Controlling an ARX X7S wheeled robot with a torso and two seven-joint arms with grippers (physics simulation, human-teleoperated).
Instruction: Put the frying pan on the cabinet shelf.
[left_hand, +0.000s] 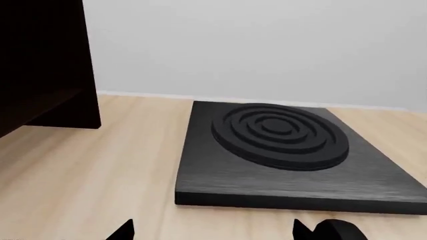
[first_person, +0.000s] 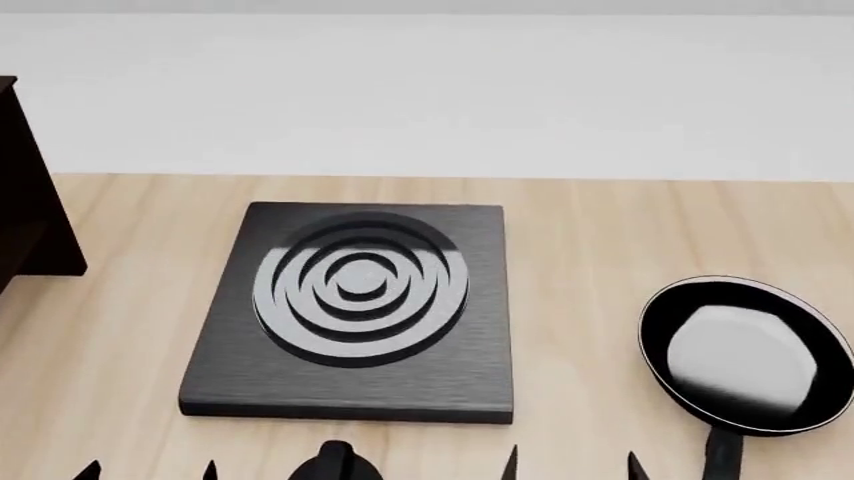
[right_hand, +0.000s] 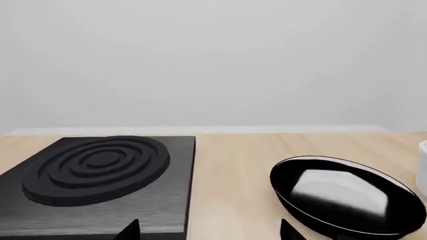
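The frying pan (first_person: 741, 355) sits upright on the wooden counter at the right, glossy grey inside, its black handle (first_person: 721, 455) pointing toward me. The right wrist view shows the frying pan (right_hand: 347, 200) just ahead and to one side of my right gripper (right_hand: 210, 231). That right gripper (first_person: 574, 468) is open and empty, low at the front, left of the handle. At the far left edge stands the cabinet shelf (first_person: 27, 200), a dark panel that also shows in the left wrist view (left_hand: 40, 65). My left gripper (first_person: 148, 472) is open and empty near the front left (left_hand: 212, 232).
A square black burner plate (first_person: 354, 310) with concentric rings lies mid-counter between the cabinet and the pan (left_hand: 287, 150) (right_hand: 100, 175). A white cup (right_hand: 422, 165) peeks in beyond the pan. A pale wall (first_person: 427, 90) closes the counter's far edge.
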